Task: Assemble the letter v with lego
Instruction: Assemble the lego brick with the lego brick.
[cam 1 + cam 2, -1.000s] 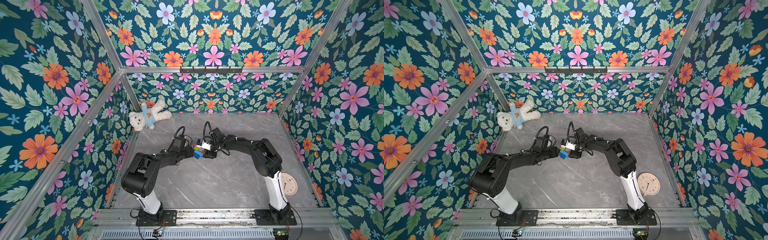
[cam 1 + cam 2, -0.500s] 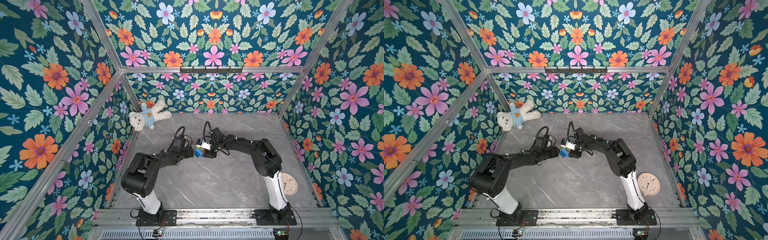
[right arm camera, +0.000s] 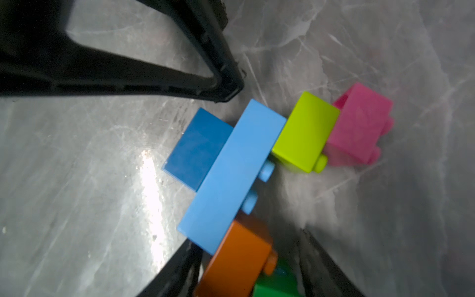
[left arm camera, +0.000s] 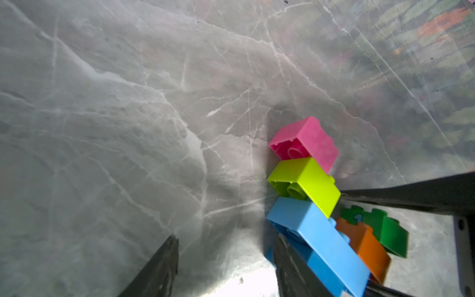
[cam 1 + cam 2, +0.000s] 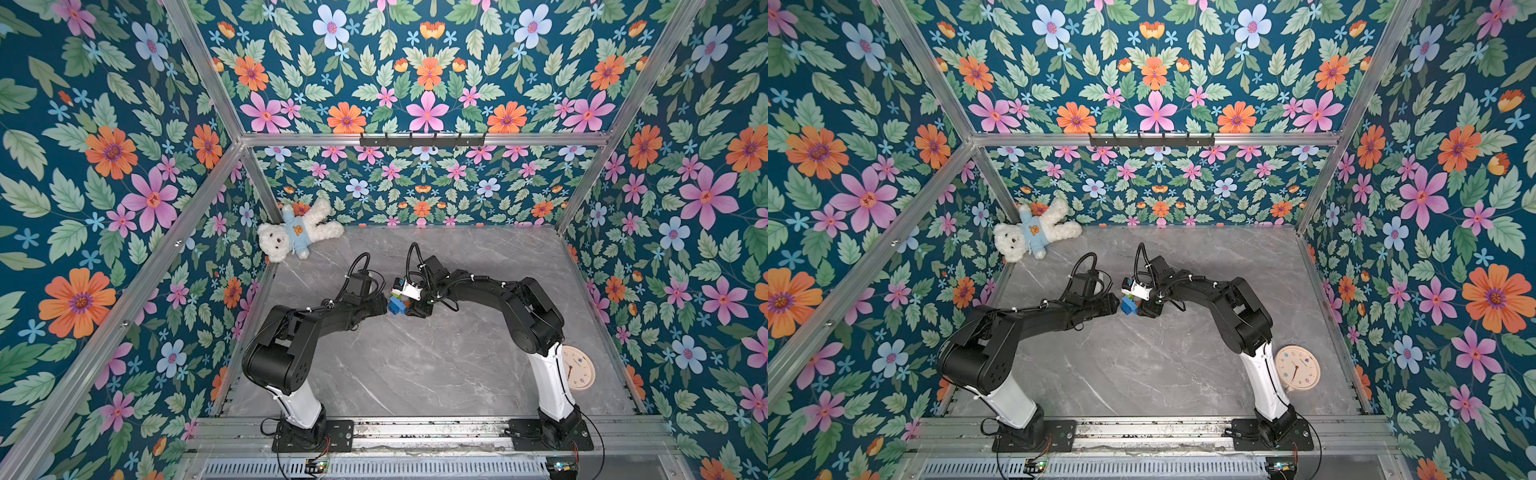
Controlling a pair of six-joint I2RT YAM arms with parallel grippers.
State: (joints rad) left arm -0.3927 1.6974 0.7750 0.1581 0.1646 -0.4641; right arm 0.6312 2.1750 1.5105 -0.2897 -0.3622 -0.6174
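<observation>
Since the letter v point(image 3: 231, 167) looks joined, we judge little remains; left gripper point(image 4: 226, 235) gapes empty, right gripper point(image 3: 246, 239) straddles the orange brick point(image 3: 239, 259), grip unclear.

You have a gray marble table point(image 5: 415, 365) here. In its far left corner lies a white teddy bear point(image 5: 297, 235) in a blue top, face up. Near the right edge, toward the front, a round clock point(image 5: 579, 368) lies flat. In the middle, a bunch of joined lego bricks point(image 5: 397, 305) lies on its side. I think the pink brick point(image 4: 305, 141) and the lime brick point(image 4: 305, 185) touch the table.
</observation>
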